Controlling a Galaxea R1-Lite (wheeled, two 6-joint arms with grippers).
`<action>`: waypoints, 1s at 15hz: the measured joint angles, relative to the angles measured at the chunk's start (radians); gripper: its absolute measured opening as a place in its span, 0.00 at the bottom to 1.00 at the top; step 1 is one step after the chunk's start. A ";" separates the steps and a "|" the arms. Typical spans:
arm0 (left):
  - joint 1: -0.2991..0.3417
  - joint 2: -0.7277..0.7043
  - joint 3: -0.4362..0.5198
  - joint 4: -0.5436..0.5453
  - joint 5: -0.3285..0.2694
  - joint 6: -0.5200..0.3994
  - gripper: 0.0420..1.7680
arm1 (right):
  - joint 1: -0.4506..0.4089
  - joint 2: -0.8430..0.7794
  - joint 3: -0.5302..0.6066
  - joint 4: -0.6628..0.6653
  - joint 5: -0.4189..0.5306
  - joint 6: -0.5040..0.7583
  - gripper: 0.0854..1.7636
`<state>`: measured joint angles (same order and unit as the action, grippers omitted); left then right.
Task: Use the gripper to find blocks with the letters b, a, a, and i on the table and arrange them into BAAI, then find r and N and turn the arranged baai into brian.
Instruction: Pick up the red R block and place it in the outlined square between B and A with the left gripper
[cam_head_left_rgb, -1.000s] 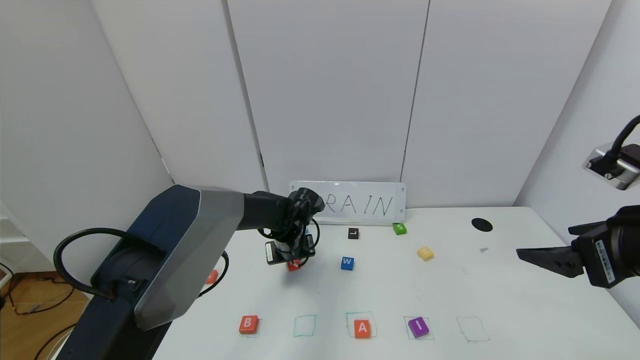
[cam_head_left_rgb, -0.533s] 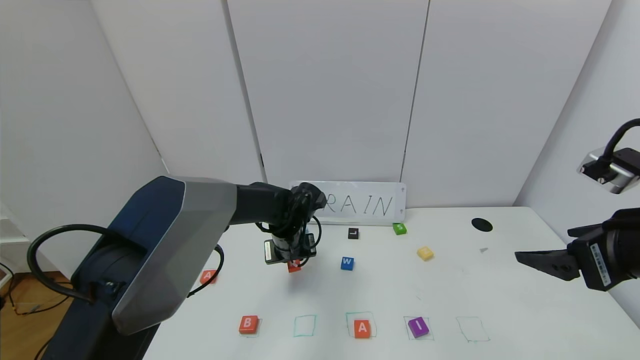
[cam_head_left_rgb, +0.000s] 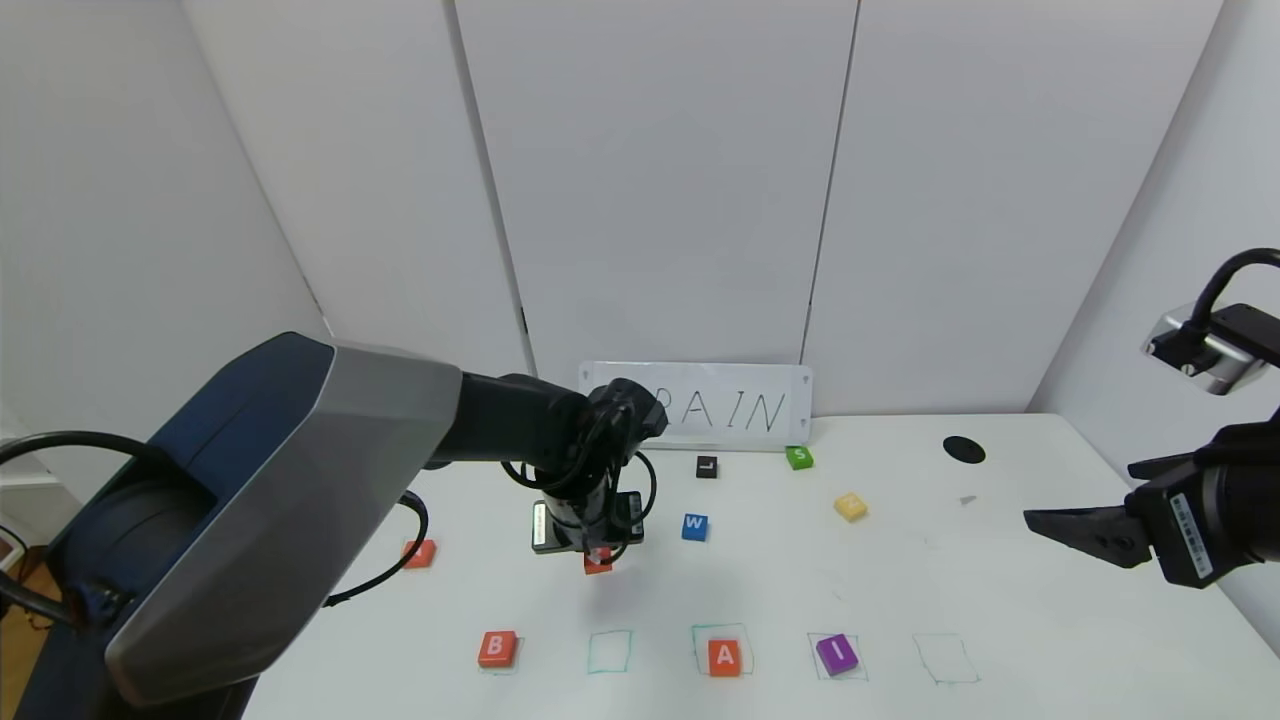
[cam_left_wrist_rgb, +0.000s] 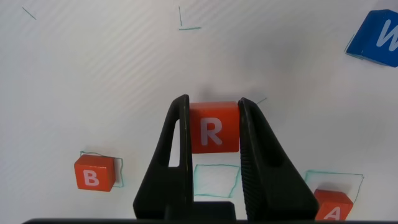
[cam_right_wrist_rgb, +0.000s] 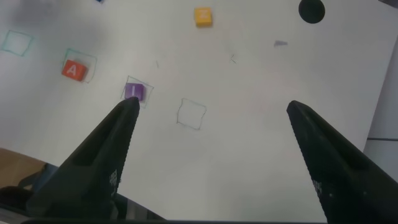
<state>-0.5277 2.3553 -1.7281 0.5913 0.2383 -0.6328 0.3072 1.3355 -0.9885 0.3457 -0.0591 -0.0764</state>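
Observation:
My left gripper is shut on the orange-red R block, holding it above the table, behind the front row. In the left wrist view the R block sits between the fingers of that gripper. The empty green square lies beyond it. In the row are B, an empty square, A and purple I. Another orange-red block lies at the left. The yellow N block lies right of centre. My right gripper hovers open and empty at the right.
A blue W block, a black L block and a green S block lie behind the row. A white sign reading BRAIN stands at the back. A black hole is at back right. An empty square is right of I.
My left gripper has moved with the R block toward the front row of the table. The right arm has drifted slightly.

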 joint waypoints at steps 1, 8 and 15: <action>-0.005 -0.016 0.045 -0.035 -0.004 0.007 0.26 | 0.000 0.001 0.000 0.000 0.000 0.000 0.97; -0.067 -0.121 0.344 -0.258 0.005 0.022 0.26 | 0.016 0.010 0.007 -0.002 -0.003 0.000 0.97; -0.123 -0.159 0.466 -0.341 0.010 0.021 0.26 | 0.022 0.010 0.010 -0.001 -0.002 0.000 0.97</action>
<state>-0.6502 2.1962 -1.2623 0.2502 0.2479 -0.6113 0.3296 1.3451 -0.9781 0.3443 -0.0615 -0.0764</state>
